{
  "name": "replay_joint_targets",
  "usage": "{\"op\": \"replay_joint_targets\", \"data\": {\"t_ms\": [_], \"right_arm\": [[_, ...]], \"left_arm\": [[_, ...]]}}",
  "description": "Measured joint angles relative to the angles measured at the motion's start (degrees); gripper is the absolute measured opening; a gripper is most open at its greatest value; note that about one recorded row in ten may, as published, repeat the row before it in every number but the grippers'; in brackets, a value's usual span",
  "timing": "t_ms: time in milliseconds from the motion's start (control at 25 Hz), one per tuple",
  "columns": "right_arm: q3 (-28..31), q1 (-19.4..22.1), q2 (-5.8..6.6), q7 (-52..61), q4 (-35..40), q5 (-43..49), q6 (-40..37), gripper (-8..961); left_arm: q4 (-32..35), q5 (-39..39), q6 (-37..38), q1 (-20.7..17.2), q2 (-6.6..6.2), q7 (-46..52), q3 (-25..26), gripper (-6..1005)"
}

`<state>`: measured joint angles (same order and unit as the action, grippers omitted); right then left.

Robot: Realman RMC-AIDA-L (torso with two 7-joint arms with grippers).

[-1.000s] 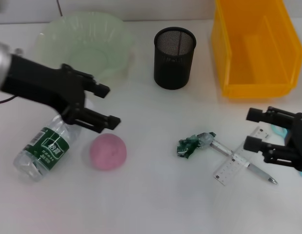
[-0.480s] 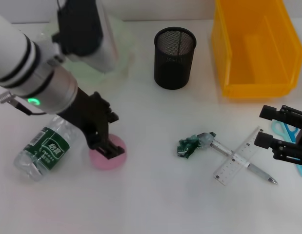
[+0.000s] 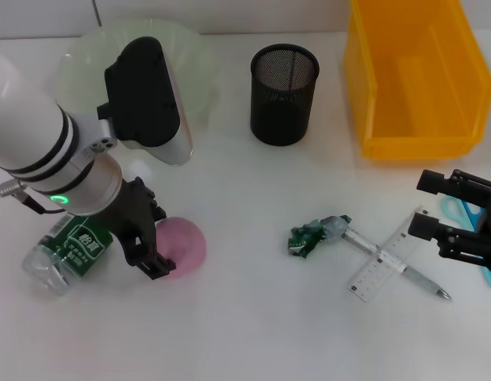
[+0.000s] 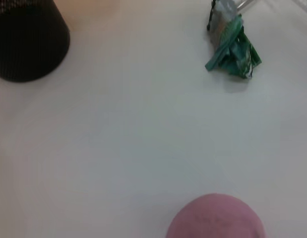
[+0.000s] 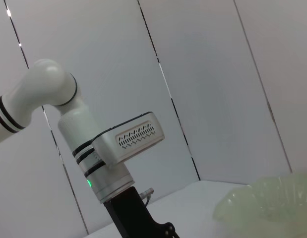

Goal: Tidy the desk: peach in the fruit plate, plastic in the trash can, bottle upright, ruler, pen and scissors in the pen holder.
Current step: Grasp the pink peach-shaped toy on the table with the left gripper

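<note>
bottle (image 3: 64,256) lies flat, cap toward plate (image 3: 189,63).

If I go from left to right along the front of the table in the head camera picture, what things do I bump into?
Bottle → left end effector → peach → crumpled green plastic → ruler → right end effector.
</note>
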<state>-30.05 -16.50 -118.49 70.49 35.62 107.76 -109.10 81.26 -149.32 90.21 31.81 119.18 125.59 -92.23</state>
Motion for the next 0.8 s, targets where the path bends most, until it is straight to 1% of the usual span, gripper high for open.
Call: {"op": "replay_joint_targets", "data": {"t_ms": [40,120,400,600,760,800], "right_arm": [[-0.1,0.0,-0.06,0.0,0.0,0.0,0.5,770],[-0.1,-0.1,-0.09,0.0,0.0,0.0,0.7,770],[-0.3,-0.2,-0.27,0.0,0.0,0.0,1.4,770],[-0.3,-0.4,-0.21,0.0,0.0,0.0,1.5,770],[-0.3,-0.5,-0.1,0.0,0.0,0.0,1.7,770],[-0.3,-0.5,-0.1,0.0,0.0,0.0,1.7,770]], "left_arm": [[-1.6,-0.1,-0.4,0.2,0.0,0.0,-0.1,695],[-2.4,0.0,-0.7,0.4,0.0,0.0,-0.1,691],[-2.8,0.9,-2.0,0.0,0.0,-0.1,-1.0,675],[-2.8,1.0,-2.1,-0.1,0.0,-0.2,-1.0,485],[-2.4,1.7,-2.2,-0.2,0.0,-0.2,-0.7,265],[-2.4,1.7,-2.2,-0.2,0.0,-0.2,-0.7,254]]}}
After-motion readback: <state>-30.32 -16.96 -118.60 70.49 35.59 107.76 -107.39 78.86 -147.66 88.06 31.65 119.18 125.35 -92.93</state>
